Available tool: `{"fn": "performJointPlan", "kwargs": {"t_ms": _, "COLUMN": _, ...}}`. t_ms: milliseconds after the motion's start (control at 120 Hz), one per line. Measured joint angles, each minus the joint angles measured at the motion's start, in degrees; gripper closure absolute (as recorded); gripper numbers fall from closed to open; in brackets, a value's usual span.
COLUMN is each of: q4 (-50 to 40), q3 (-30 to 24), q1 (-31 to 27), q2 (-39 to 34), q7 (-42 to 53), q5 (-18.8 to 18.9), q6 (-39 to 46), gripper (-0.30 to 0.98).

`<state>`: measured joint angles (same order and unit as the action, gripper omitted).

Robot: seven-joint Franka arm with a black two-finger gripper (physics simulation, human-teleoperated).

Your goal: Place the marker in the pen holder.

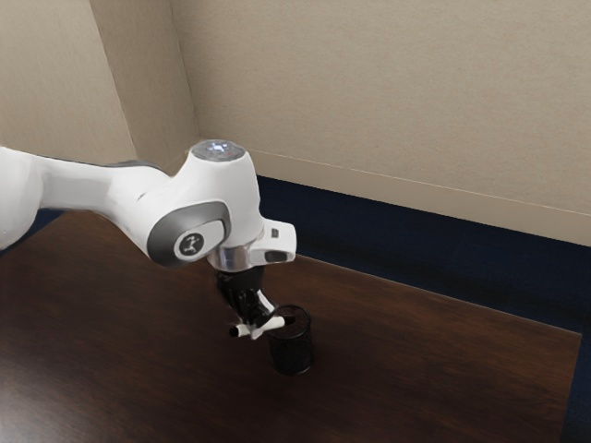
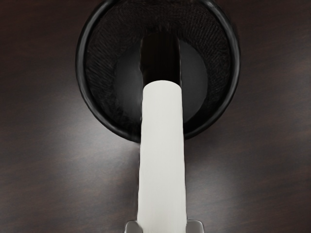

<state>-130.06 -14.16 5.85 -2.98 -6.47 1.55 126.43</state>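
Marker (image 1: pixel 273 324) gripped by the tool (image 1: pixel 258 329), its dark end over the mouth of the pen holder (image 1: pixel 293 354).
The tool's fingers (image 2: pixel 133 227) pinch the white barrel from both sides; the marker lies well off upright, crossing the rim of the black holder, which stands on the brown wooden tabletop (image 1: pixel 434 346). On the white arm (image 1: pixel 222 189), a round dark badge (image 1: pixel 191 245) bears a pale emblem, too small to read.
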Motion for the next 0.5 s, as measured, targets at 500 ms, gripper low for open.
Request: {"fn": "performJointPlan", "kwargs": {"t_ms": 500, "q4": 28.42, "q3": 1.91, "q1": -0.92, "q2": 21.36, "q7": -9.44, "q5": -0.84, "q6": -19.09, "gripper": 0.36}}
